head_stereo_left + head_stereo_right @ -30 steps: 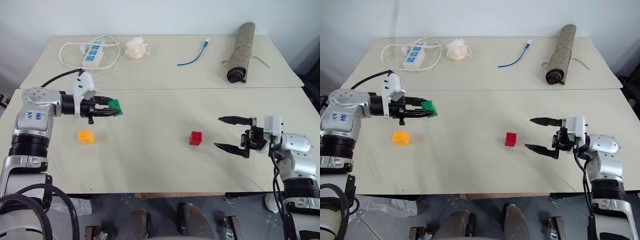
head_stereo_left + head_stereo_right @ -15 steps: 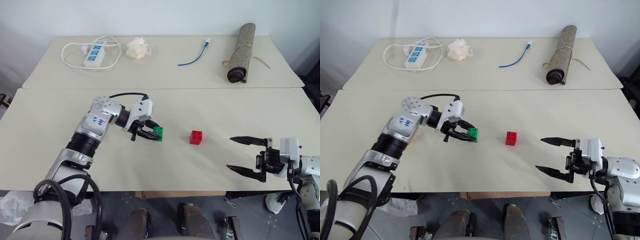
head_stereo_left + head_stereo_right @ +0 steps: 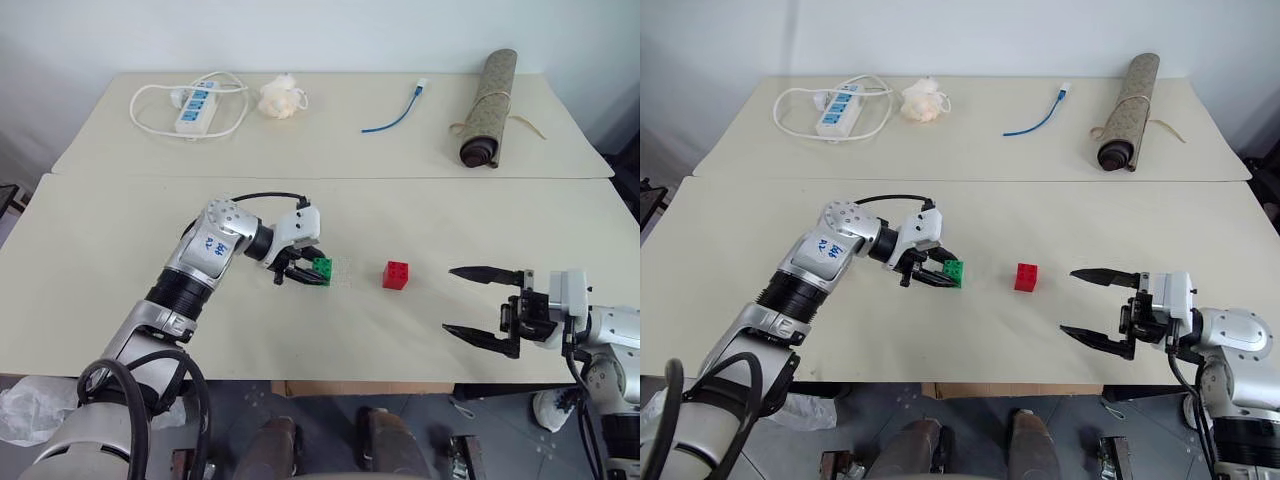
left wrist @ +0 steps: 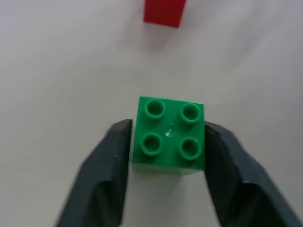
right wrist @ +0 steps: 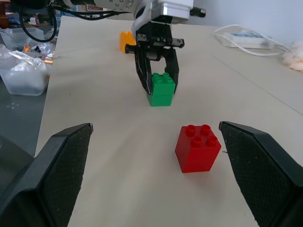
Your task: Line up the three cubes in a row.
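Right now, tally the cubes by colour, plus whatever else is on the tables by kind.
Green cubes: 1, between the fingers of the left gripper
Red cubes: 1
Yellow-orange cubes: 1
Power strips: 1
White wads: 1
Blue cables: 1
Rolled mats: 1
Total: 7
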{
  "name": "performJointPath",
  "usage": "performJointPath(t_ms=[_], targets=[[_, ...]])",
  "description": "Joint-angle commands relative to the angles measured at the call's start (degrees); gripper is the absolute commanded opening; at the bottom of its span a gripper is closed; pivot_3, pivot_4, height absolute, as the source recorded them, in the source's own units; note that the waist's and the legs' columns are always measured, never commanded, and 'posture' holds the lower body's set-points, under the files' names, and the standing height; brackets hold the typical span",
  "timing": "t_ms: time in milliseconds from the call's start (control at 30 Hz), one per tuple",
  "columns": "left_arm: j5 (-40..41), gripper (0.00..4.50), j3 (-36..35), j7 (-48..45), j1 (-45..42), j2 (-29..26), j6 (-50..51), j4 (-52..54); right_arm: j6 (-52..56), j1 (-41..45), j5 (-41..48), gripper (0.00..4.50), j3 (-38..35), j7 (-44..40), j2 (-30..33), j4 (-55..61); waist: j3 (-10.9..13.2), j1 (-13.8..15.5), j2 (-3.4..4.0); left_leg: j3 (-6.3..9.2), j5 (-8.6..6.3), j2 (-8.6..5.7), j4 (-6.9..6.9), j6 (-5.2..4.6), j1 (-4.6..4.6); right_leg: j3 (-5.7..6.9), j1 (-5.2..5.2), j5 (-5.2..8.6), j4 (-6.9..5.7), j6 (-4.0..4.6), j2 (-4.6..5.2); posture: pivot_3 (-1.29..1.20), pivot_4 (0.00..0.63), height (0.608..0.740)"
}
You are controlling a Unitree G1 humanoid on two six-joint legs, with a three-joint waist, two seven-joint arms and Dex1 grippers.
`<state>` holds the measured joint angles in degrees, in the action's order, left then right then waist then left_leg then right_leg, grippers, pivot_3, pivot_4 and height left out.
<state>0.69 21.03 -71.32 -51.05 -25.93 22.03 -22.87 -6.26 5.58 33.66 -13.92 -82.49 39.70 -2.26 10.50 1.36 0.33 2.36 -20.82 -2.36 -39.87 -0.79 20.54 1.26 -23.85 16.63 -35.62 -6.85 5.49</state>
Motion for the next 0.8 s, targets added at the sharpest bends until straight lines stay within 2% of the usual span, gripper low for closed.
performJointPath(t_ms=[33, 133, 167, 267, 300, 333, 367, 433, 567, 667, 800], targets=[[2.3, 3.38, -3.5, 2.2, -0.4, 0.7, 1.3, 3.7, -1.0, 0.9, 0.5, 4.5, 0.0, 0.3, -0.8, 0.6, 0.0, 0.0, 0.0, 0.02, 0.0, 0.0, 0.0, 0.0, 0.02, -0.01, 0.0, 0.0, 0.0, 0.0, 0.0, 0.0, 0.15, 0.74], [3.5, 4.34, -6.9, 3.3, -1.1, -0.9, -1.4, 3.9, -1.0, 2.7, 0.3, 4.5, 1.0, -0.7, -1.3, -0.2, 0.0, 0.0, -0.01, 0.09, 0.0, 0.01, -0.07, 0.0, 0.08, -0.02, -0.01, 0.0, 0.02, 0.0, 0.06, 0.0, 0.15, 0.74], [3.9, 4.46, -8.1, 3.4, -0.8, -2.0, -1.9, 4.4, -0.2, 3.4, 0.3, 4.5, 1.7, -1.1, -1.2, -0.4, 0.0, 0.0, -0.01, 0.1, 0.0, 0.01, -0.07, 0.01, 0.07, -0.02, -0.01, 0.0, 0.02, 0.0, 0.06, 0.0, 0.15, 0.74], [8.6, 4.46, -14.7, 2.7, 2.3, -6.1, -1.5, 9.3, 0.1, 7.3, 0.3, 4.5, 3.7, -1.9, -2.2, -2.1, 0.0, -1.0, 0.0, 0.06, -0.02, 0.09, -0.05, 0.06, 0.06, 0.01, -0.03, 0.0, 0.02, 0.0, 0.07, 0.0, 0.15, 0.74], [12.2, 4.46, -18.7, 2.6, 4.4, -7.7, 1.4, 12.7, -0.1, 8.9, 0.2, 4.5, 4.5, -2.4, -2.8, -3.0, 0.0, -1.3, 0.0, 0.06, -0.01, 0.14, -0.02, 0.09, 0.05, 0.01, -0.05, 0.0, 0.02, 0.0, 0.08, 0.0, 0.15, 0.74], [15.7, 4.46, -22.2, 1.2, 7.7, -10.2, 3.8, 16.5, 0.8, 10.2, 0.0, 4.5, 5.6, -2.8, -3.0, -3.7, 0.0, -1.8, 0.01, 0.11, -0.01, 0.15, 0.0, 0.12, 0.05, 0.0, -0.05, 0.01, 0.02, 0.02, 0.13, 0.0, 0.15, 0.74], [17.8, 4.46, -25.5, -0.7, 11.7, -12.2, 0.4, 19.6, 0.7, 11.5, -0.4, 4.5, 6.4, -3.1, -3.3, -4.5, 0.0, -1.9, 0.03, 0.07, -0.02, 0.2, 0.04, 0.14, 0.04, -0.03, -0.08, 0.01, 0.02, 0.02, 0.11, 0.0, 0.15, 0.74], [17.7, 4.46, -31.1, 3.5, 19.1, -14.6, -1.2, 24.0, 0.2, 13.6, -0.8, 4.5, 7.4, -3.2, -4.4, -5.9, 0.0, -2.5, 0.04, 0.09, -0.03, 0.23, 0.12, 0.17, 0.01, -0.12, -0.1, 0.05, 0.04, 0.1, 0.15, 0.0, 0.15, 0.74], [23.3, 4.46, -46.4, 17.9, 29.6, -8.7, -2.0, 32.2, -2.5, 16.6, -0.9, 4.5, 8.0, -4.4, -7.0, -9.0, 0.0, -1.5, 0.02, 0.31, -0.02, 0.22, 0.01, 0.18, 0.03, -0.17, 0.0, 0.08, 0.07, 0.15, 0.21, 0.0, 0.15, 0.74], [23.6, 4.46, -59.5, 26.9, 42.5, -3.3, -6.1, 38.1, -2.6, 17.8, -0.6, 4.5, 9.0, -5.4, -8.5, -9.3, 0.0, -1.4, 0.0, 0.38, -0.06, 0.17, -0.07, 0.14, 0.05, -0.16, 0.08, 0.07, 0.08, 0.13, 0.29, 0.0, 0.15, 0.74], [25.7, 4.46, -72.1, 34.2, 59.0, 5.3, -10.9, 42.2, -3.2, 19.3, -0.4, 4.5, 10.4, -6.7, -10.3, -9.1, 0.0, -1.6, -0.01, 0.33, -0.14, 0.18, 0.07, 0.11, 0.0, -0.17, 0.09, 0.07, 0.21, 0.14, 0.26, 0.0, 0.15, 0.74]])
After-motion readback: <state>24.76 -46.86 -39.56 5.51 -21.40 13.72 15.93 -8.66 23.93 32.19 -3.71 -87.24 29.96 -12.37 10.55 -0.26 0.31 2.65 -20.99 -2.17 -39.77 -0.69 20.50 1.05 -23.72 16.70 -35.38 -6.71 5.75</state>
